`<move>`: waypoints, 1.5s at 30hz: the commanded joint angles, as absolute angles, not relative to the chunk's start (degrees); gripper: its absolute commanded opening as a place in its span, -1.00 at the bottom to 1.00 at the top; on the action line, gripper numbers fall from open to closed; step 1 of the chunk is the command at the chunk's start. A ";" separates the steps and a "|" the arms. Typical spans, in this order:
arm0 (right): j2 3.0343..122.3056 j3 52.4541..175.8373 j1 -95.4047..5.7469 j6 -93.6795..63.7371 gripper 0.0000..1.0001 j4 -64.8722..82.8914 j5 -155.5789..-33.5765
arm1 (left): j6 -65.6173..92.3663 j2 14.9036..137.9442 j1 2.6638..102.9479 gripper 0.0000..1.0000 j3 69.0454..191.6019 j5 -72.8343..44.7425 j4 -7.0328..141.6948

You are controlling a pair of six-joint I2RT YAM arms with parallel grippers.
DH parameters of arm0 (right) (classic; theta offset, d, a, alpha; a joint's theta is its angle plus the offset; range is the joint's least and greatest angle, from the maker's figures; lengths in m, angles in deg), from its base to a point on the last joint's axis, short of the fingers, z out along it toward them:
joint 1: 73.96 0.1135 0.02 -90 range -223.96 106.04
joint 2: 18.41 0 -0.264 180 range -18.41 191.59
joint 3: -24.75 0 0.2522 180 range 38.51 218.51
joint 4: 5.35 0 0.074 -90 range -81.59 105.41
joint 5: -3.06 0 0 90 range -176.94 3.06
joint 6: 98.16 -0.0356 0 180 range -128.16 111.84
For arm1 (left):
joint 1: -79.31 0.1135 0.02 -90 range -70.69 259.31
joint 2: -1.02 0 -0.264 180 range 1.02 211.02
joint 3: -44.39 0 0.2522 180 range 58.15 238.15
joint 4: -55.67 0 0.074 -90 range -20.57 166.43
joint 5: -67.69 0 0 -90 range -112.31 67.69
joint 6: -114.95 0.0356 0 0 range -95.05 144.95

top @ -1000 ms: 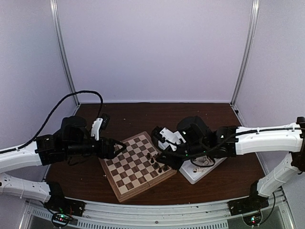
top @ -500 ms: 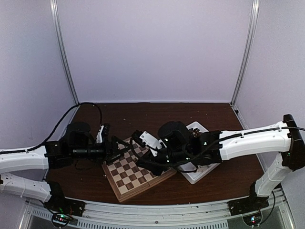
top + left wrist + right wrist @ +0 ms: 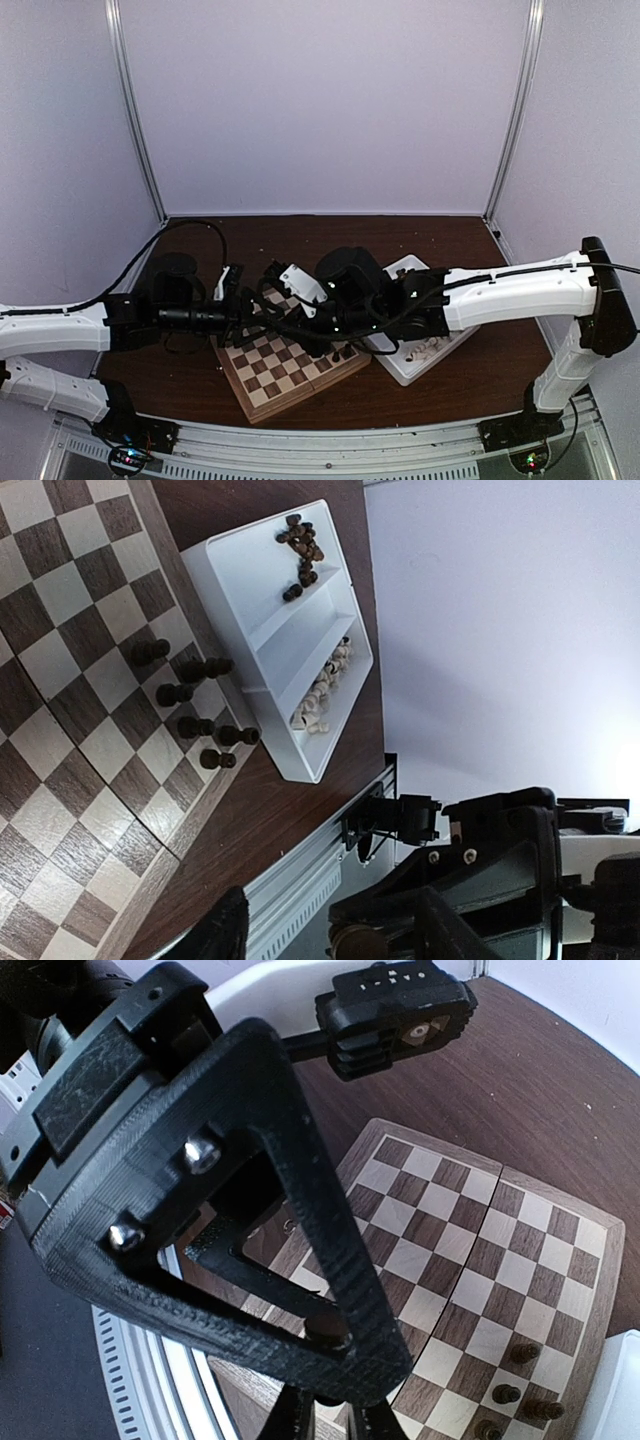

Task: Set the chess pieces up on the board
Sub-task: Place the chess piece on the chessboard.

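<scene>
A white plastic 2-part tray (image 3: 235, 570): dark wooden chess pieces (image 3: 300, 550) in 1 part, cream pieces (image 3: 320, 695) in the other.
Brown-and-tan checked wooden board (image 3: 70, 710); left gripper (image 3: 330, 938) spread apart, right gripper (image 3: 330, 1425) pinched closed.

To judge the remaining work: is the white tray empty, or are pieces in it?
Not empty: the tray holds dark pieces in one compartment, pale pieces in the other.

We look down from above the bench's (image 3: 490, 375) near edge; both wrist views hover close, sharing the board (image 3: 270, 375).
</scene>
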State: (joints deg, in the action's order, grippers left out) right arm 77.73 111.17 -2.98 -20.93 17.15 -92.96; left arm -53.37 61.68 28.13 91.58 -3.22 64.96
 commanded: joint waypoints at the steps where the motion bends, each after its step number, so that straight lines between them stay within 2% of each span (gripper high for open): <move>1: 78.35 112.92 -2.77 -19.82 -0.77 17.26 -91.11 | -53.66 62.32 28.50 0.01 93.09 -0.84 60.87; 5: 78.53 112.94 -2.79 -19.76 -0.77 17.21 -90.73 | -54.28 62.05 28.55 -0.41 91.92 -1.70 59.80; 11: 78.80 113.04 -2.82 -19.67 -0.77 17.39 -90.30 | -55.31 62.01 28.90 -0.54 91.29 -1.40 58.81; 15: 78.83 112.97 -2.85 -19.62 -0.75 17.06 -90.01 | -58.12 62.01 29.16 -0.85 89.42 -1.73 55.18; 18: 78.80 112.66 -2.85 -19.63 -0.74 16.38 -90.04 | -60.80 61.65 29.51 -1.00 87.71 -2.69 52.20; 22: 78.67 112.23 -2.85 -20.07 -0.68 15.06 -89.90 | -60.98 61.07 29.82 -1.00 87.75 -3.06 52.23; 26: 77.08 109.39 -2.85 -21.29 -0.30 11.00 -88.95 | -63.20 60.58 30.03 -1.00 87.26 -3.50 51.04; 33: 72.26 100.94 -2.75 -23.89 -0.21 -3.67 -86.13 | -73.47 61.94 30.35 -1.00 86.43 -8.07 40.23; 38: 71.41 97.11 -2.75 -25.77 0.07 -12.18 -84.14 | -78.87 65.54 30.44 -1.00 87.95 -8.50 33.32; 45: 71.34 98.01 -2.76 -26.36 0.02 -15.03 -79.52 | -79.91 69.16 30.55 -1.00 91.37 -5.32 31.71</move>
State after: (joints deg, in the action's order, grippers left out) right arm 73.12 97.80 -2.98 -25.17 -10.02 -83.84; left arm -78.11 68.26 30.16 88.63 -6.67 37.21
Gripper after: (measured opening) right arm 0.524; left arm 0.142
